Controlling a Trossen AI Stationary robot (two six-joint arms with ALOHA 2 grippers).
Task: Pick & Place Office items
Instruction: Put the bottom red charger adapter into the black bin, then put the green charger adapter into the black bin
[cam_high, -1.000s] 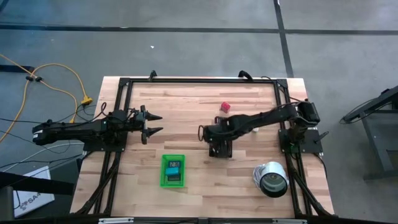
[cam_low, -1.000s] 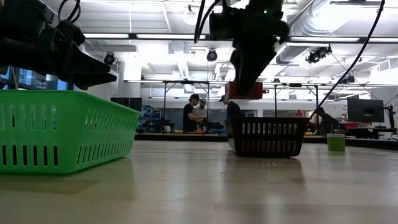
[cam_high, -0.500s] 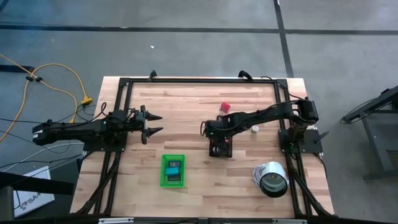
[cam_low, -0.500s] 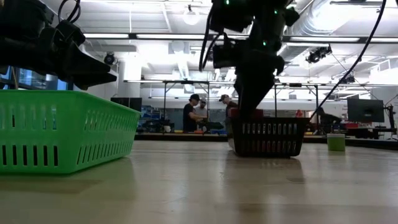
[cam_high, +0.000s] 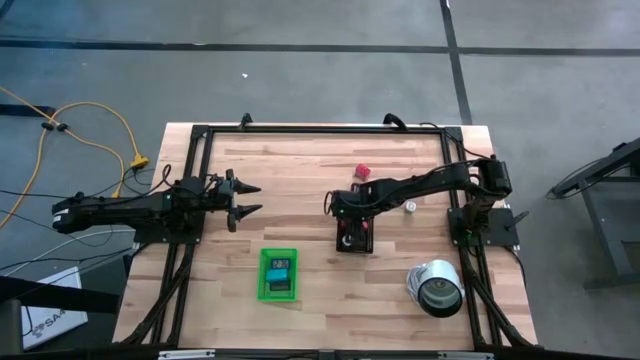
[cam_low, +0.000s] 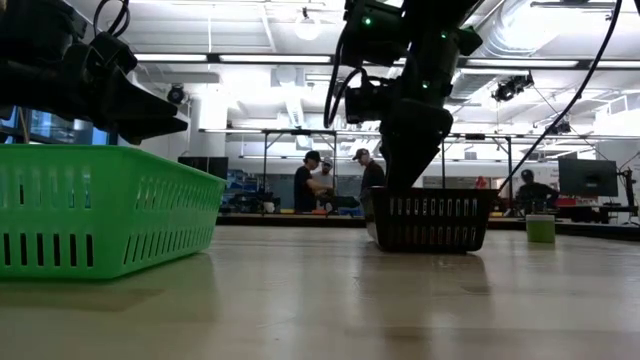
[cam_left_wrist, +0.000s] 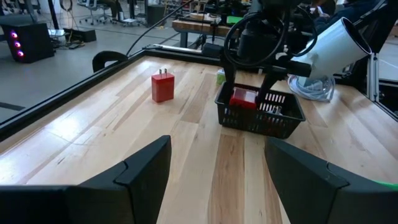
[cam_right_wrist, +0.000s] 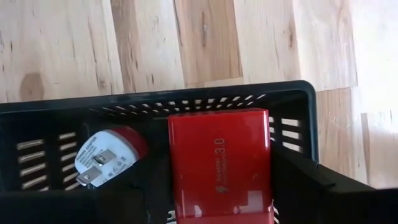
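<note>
My right gripper (cam_high: 350, 232) reaches down into a small black basket (cam_high: 358, 246) in the middle of the table and is shut on a red block (cam_right_wrist: 221, 162). A white-and-red plug piece (cam_right_wrist: 102, 160) lies on the basket floor beside it. Another red piece (cam_high: 362, 171) stands on the table beyond the basket, and a tiny white piece (cam_high: 410, 207) lies to the basket's right. The green tray (cam_high: 264, 288) nearer the front edge holds blue and black pieces (cam_high: 280, 270). My left gripper (cam_high: 250, 198) hovers open at the table's left, touching nothing. My right gripper pinches the red block by two opposite sides (cam_right_wrist: 264, 168) between its two fingers (cam_right_wrist: 311, 193). The fingers come from above, pointing down. The block sits upright inside the black basket (cam_left_wrist: 242, 98); whether it touches the basket floor cannot be told.
A shiny silver can (cam_high: 437, 287) lies on its side near the table's front right corner. Black frame rails (cam_high: 320, 130) run along the table's edges. Bare wood lies between the basket and the left gripper. People stand in the room beyond (cam_low: 305, 180).
My right gripper has gone down, carrying the red block from above the black basket's rim into the basket, and it stays shut on the block. The left arm has kept still.
</note>
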